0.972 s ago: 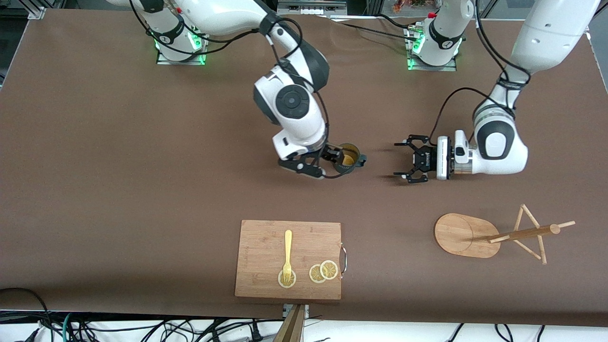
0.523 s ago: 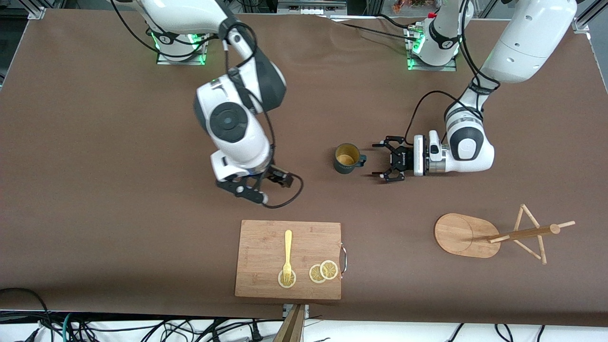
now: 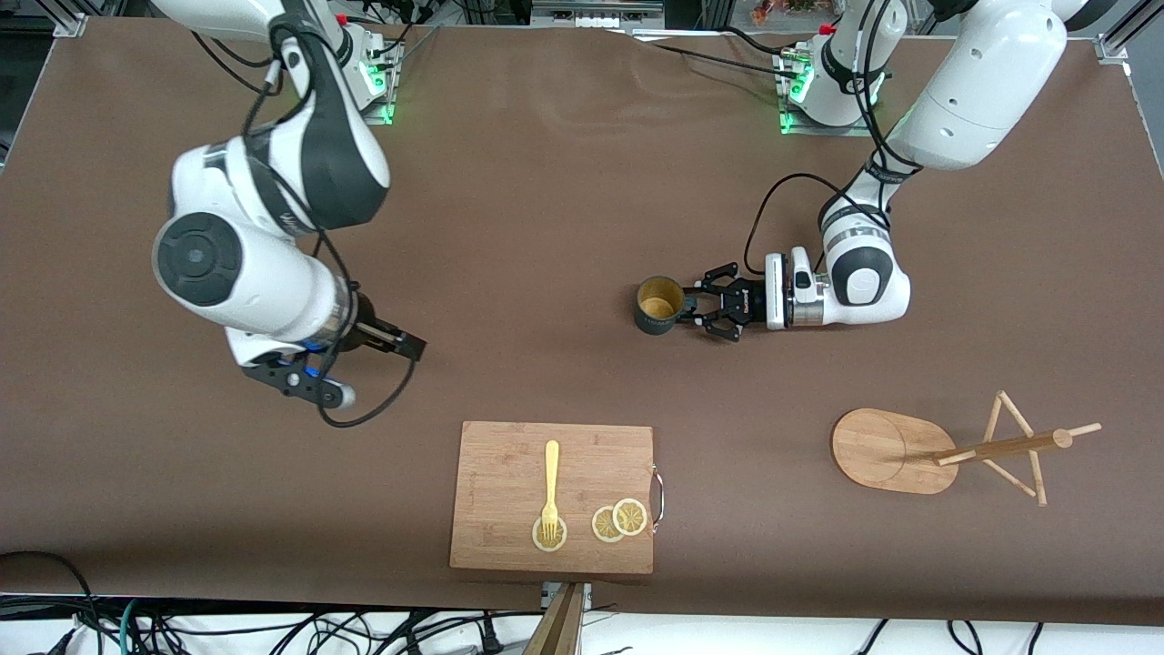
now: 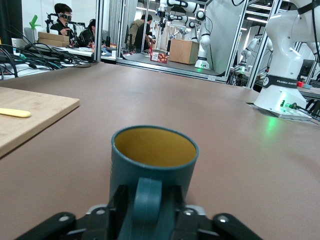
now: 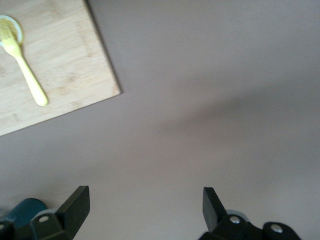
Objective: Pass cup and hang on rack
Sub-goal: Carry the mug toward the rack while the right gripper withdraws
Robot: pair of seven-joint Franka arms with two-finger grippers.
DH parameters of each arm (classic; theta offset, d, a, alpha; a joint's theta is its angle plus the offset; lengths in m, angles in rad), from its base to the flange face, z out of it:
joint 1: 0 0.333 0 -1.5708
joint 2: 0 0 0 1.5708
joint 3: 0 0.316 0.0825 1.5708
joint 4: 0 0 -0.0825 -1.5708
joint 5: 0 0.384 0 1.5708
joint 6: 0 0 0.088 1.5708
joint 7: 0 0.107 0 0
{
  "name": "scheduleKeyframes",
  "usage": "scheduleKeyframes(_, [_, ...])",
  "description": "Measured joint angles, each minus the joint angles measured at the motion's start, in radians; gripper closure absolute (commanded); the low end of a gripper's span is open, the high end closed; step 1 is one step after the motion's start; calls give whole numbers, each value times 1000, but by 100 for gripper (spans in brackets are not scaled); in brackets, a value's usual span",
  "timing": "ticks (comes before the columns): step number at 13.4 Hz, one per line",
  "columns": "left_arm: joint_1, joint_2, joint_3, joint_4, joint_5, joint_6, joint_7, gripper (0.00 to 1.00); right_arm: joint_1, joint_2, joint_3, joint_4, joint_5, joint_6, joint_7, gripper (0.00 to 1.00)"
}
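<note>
Two grippers show, and only one has anything in it. By the right arm's end of the table, the right gripper (image 3: 305,380) hangs over bare brown table cover (image 3: 546,182), at ten o'clock from the cutting board (image 3: 509,455), its fingers spread wide with nothing between them. The board lies close to the table edge nearest the front camera and carries a yellow fork (image 3: 550,482) and three lemon slices (image 3: 618,520), the fork's tines resting on one of them.

At one o'clock from the board, the cup (image 3: 658,305) stands upright on the table near its middle. It is dark teal outside and yellow-ochre inside, and its loop handle (image 4: 147,200) points to three o'clock in the front view. The left gripper (image 3: 705,311) lies level just above the table, closing on that handle, a finger on each side.

At four o'clock from the cup, the rack (image 3: 878,450) sits with its oval base flat, its pegs bare.

Past the table, the left wrist view shows a lab with seated people (image 4: 62,20), a cardboard box (image 4: 182,51) and other robot arms
</note>
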Motion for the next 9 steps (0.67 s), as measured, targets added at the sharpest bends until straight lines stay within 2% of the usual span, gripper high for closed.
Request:
scheduleKeyframes(5, [6,15,2,0,-4,-31,4,100,0,-63,-111,-12,-2,-133,-118,0])
scheduleKeyframes(9, [74,3,8,2,1,-190,-131,100,0,-105,-177,-31,-2,-191,-206,0])
